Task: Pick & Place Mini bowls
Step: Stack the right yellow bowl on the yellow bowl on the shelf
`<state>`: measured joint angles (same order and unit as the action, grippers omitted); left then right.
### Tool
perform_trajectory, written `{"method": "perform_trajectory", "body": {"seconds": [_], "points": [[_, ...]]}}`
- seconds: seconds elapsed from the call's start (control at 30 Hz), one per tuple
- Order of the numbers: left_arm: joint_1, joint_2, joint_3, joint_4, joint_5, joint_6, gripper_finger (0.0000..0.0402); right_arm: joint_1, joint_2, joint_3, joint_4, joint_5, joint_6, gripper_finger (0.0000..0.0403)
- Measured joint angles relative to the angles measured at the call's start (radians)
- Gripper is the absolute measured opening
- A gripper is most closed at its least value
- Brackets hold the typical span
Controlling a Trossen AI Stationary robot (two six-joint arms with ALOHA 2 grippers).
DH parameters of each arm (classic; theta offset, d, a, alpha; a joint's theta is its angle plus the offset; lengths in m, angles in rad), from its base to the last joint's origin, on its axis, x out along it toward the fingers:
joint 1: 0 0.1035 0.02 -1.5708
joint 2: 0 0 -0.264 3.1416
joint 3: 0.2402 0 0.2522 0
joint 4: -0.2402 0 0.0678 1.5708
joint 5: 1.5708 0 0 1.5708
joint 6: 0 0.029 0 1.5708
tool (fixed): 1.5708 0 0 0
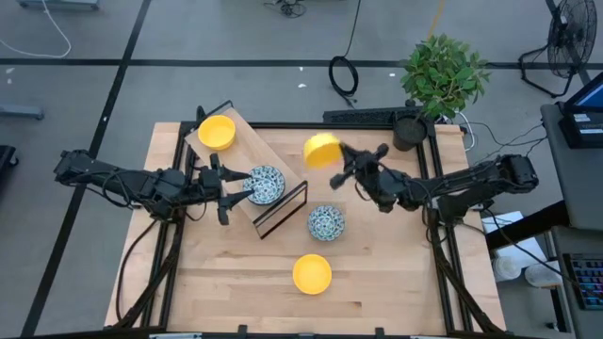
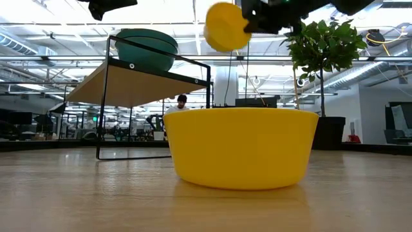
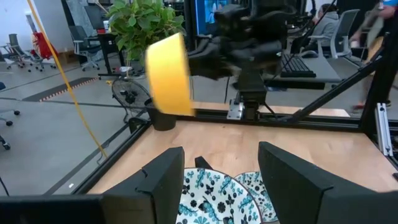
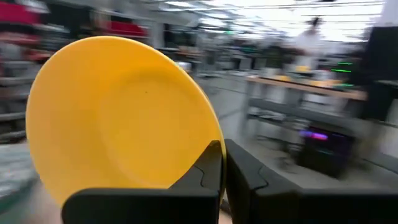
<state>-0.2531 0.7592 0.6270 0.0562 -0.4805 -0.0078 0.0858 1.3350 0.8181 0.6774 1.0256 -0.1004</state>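
My right gripper (image 1: 341, 158) is shut on a yellow mini bowl (image 1: 322, 150), held in the air above the table's far middle. My left gripper (image 1: 236, 188) is open; its fingers stand at the left rim of a blue-patterned bowl (image 1: 266, 184) without plainly touching it. That bowl rests on its base on a raised wooden shelf (image 1: 247, 151). A second yellow bowl (image 1: 217, 132) sits at the shelf's far end. Another patterned bowl (image 1: 326, 222) and a third yellow bowl (image 1: 312, 274) stand on the table. My right gripper pinches the yellow bowl's rim (image 4: 214, 134) between its two fingers, one finger (image 4: 208, 171) against the bowl's inner face. The fingers come roughly level from the table's right. The bowl (image 2: 225, 26) is lifted clear and tipped on its side.
A potted green plant (image 1: 443, 75) stands at the table's far right corner, behind the right arm. The shelf's black wire frame (image 1: 283, 209) rises between the two arms. Bare wood (image 1: 207, 273) shows on the table's near left. Beyond the table are desks and chairs.
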Motion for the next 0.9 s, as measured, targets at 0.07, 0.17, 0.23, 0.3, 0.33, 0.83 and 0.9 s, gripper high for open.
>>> {"method": "perform_trajectory", "body": {"seconds": [0.07,0.17,0.23,0.3,0.33,0.83,0.9], "points": [[0.000,0.000,0.000,0.001,0.000,0.000,0.0209,-0.028,0.000,0.000,0.000,0.046,-0.014,0.0000],[0.000,0.000,0.000,0.001,0.000,0.000,0.0209,-0.070,0.000,0.000,0.000,0.052,-0.025,0.0000],[0.000,0.000,0.000,0.001,0.000,0.000,0.0209,-0.098,0.000,0.000,0.000,0.051,-0.032,0.0000],[0.000,0.000,0.000,0.001,0.000,0.000,0.0209,-0.132,0.000,0.000,0.000,0.051,-0.061,0.0000],[0.000,0.000,0.000,0.002,0.000,0.000,0.0209,-0.150,0.000,0.000,0.000,0.050,-0.074,0.0000],[0.000,0.000,0.000,0.127,-0.002,0.196,0.0209,-0.429,0.001,0.000,0.025,-0.140,-0.074,0.0000],[0.000,0.000,0.000,0.129,-0.023,0.245,0.0209,-0.453,0.001,0.000,0.049,-0.141,-0.097,0.0000]]}}
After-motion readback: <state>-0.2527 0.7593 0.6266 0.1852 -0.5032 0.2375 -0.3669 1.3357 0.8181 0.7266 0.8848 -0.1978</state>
